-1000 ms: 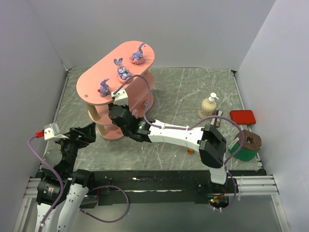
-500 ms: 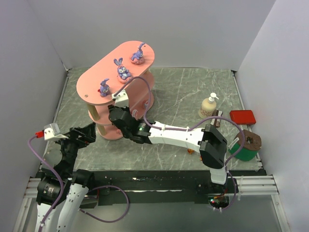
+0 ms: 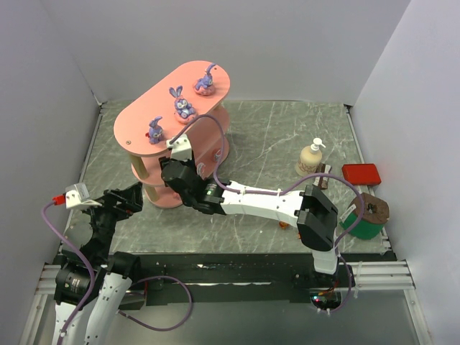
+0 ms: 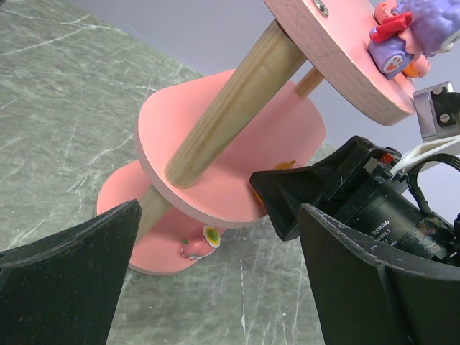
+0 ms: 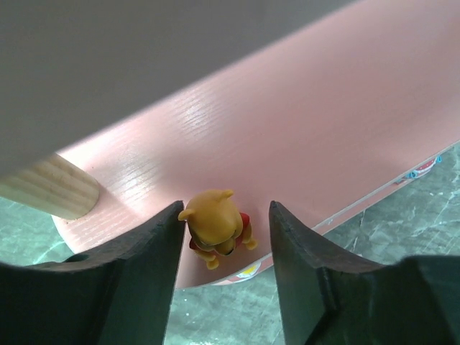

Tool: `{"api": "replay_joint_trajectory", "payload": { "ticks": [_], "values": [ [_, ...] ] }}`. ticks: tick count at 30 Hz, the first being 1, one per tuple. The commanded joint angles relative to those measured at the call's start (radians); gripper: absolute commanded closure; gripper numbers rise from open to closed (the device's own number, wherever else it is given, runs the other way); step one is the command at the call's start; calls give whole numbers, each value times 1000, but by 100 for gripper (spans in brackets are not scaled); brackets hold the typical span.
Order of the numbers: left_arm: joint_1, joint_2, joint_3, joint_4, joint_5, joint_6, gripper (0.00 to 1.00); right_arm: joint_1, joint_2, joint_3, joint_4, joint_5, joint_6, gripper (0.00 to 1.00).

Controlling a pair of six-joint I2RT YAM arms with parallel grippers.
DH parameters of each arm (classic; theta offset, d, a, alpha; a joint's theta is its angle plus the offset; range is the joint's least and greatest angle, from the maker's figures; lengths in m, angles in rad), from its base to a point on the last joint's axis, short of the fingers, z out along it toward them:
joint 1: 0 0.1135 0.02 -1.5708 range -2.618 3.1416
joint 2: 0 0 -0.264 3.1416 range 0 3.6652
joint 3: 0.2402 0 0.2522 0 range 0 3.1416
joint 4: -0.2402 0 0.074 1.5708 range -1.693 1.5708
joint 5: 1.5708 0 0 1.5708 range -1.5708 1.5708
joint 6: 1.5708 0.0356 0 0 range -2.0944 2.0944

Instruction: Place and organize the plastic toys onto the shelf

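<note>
The shelf point(image 3: 144, 118) stands at the back left, with three purple bunnies point(image 3: 182, 103) on its top board. My right gripper point(image 5: 228, 210) reaches in under that board, over the middle board point(image 5: 323, 129). Its jaws are open around a small yellow bear toy point(image 5: 214, 223) that stands near the board's edge. The bear is close against the left finger, with a gap to the right finger. My left gripper point(image 4: 219, 215) hangs wide open and empty beside the shelf's near-left side. A pink-and-white toy point(image 4: 201, 242) lies on the bottom board.
A wooden post point(image 5: 50, 188) rises just left of the bear. A tiny orange toy point(image 3: 284, 224) lies on the table under the right arm. At the right stand a cream pump bottle point(image 3: 310, 158), a red box point(image 3: 361, 173) and a green container point(image 3: 366, 215).
The right jaws have spread apart around the bear. The right arm has shifted slightly left toward the shelf. The left arm has not moved.
</note>
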Motion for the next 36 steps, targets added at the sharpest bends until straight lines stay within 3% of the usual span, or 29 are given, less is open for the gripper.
{"api": "replay_joint_trajectory", "payload": {
  "ticks": [1,13,29,33,36],
  "values": [
    [5,-14,22,16,-6,-9,3,6,25,-24,-64,-8,-7,34],
    [5,-10,21,15,-7,-9,4,6,-87,-102,17,-45,-44,12],
    [5,-11,24,10,-21,-15,4,6,-407,-416,110,-158,-39,5],
    [5,-13,24,10,-20,-14,4,1,-485,-483,-80,-79,72,5],
    [5,-17,22,12,-15,-12,4,-25,-502,-498,-318,50,301,6]
  ]
}}
